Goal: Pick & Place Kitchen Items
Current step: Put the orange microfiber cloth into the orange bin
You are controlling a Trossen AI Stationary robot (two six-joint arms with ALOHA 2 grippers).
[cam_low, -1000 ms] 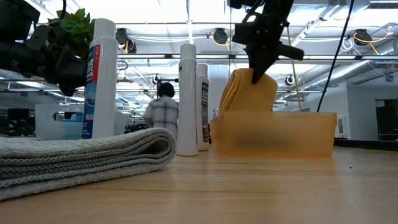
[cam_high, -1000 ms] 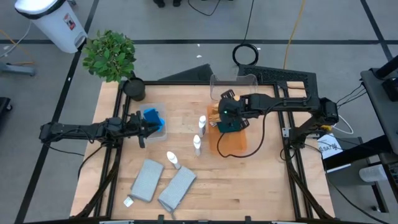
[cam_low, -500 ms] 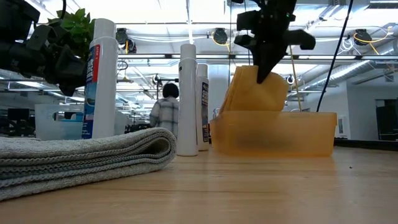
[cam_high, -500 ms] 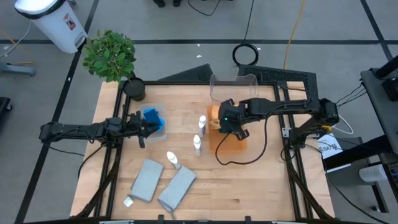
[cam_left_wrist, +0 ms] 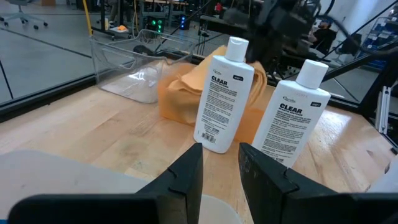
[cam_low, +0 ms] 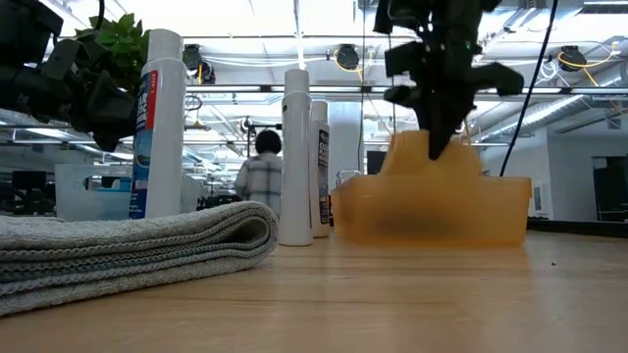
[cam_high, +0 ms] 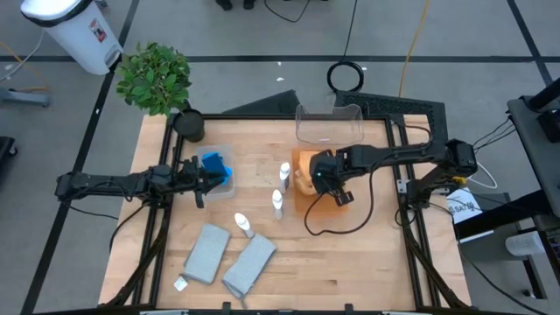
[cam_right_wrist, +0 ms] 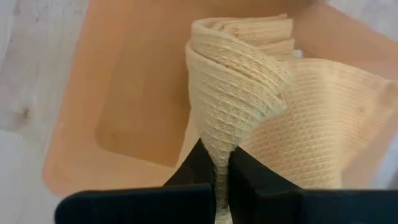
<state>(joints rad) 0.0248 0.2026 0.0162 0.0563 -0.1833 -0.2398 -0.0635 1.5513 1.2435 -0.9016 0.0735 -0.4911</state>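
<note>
Orange folded waffle-weave cloth (cam_right_wrist: pixel 249 124) hangs pinched at a fold between the right gripper (cam_right_wrist: pixel 216 163) fingers, which are pressed tight on it, directly over the orange rectangular plastic tray (cam_high: pixel 322 201) at centre-right of the high view; in the low view the cloth's lower part already sits inside the tray walls. Step in hand looks like placing the cloth in the tray. To do it well: lower straight down until the cloth bulk rests on the tray floor, keep it centred so no edge drapes over the rim, then part the fingers fully and lift vertically so the weave does not snag and drag out. Risk: the cloth stands bunched and tall, may topple toward the two upright white bottles just left of the tray. Left gripper (cam_high: pixel 203 179) waits at centre-left beside the clear bin holding blue sponges (cam_high: pixel 215 166), fingers narrowly parted, holding nothing. Grey folded cloths (cam_high: pixel 229 259) lie lower left, untouched.
</note>
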